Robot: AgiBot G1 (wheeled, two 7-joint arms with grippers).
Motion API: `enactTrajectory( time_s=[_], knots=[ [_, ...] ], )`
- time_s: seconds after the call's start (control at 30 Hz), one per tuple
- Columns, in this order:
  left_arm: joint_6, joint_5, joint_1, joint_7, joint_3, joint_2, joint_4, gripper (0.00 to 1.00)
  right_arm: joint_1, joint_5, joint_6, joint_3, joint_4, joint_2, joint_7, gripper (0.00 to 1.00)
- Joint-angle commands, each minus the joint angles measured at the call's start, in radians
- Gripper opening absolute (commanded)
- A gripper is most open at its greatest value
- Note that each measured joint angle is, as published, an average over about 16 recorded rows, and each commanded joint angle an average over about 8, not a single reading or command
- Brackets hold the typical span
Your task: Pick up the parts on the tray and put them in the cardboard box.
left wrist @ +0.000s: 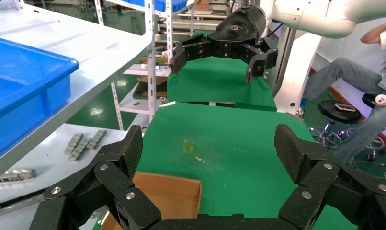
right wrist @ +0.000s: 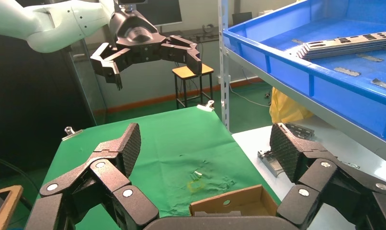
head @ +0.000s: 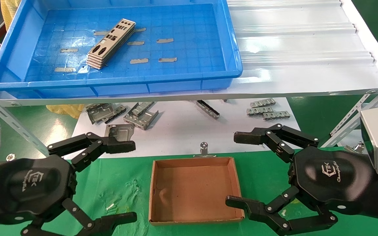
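A stack of thin silver-grey parts (head: 110,44) (right wrist: 346,44) lies in the blue tray (head: 176,83) (right wrist: 287,62) on the upper shelf. Below, the brown cardboard box (head: 194,190) (left wrist: 169,196) (right wrist: 229,205) sits empty on the green cloth. My left gripper (head: 128,180) (left wrist: 208,153) hovers open at the box's left side, nothing between its fingers. On the box's right side my right gripper (head: 238,168) (right wrist: 203,148) hangs open and empty as well. Both grippers are in front of the tray, at about its height.
Bent grey brackets (head: 123,116) and small notched strips (head: 267,110) lie on the white lower sheet (head: 182,131). The white corrugated shelf (head: 300,49) extends right of the tray, with slanted metal struts (head: 11,126) at both sides. A clip (head: 204,148) stands behind the box.
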Motion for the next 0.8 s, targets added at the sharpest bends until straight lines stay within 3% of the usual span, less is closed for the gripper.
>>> enactTrajectory(
  time_s=[0.03,0.07,0.33,0.8],
  knots=[
    [0.000,0.000,0.000,0.000,0.000,0.000,0.000,1.00,0.000,0.000,0.000,0.000,0.000,0.000,0.000,1.00],
    [0.000,0.000,0.000,0.000,0.000,0.000,0.000,1.00,0.000,0.000,0.000,0.000,0.000,0.000,0.000,1.00],
    [0.000,0.000,0.000,0.000,0.000,0.000,0.000,1.00,0.000,0.000,0.000,0.000,0.000,0.000,0.000,0.00],
    [0.000,0.000,0.000,0.000,0.000,0.000,0.000,1.00,0.000,0.000,0.000,0.000,0.000,0.000,0.000,0.00]
  ],
)
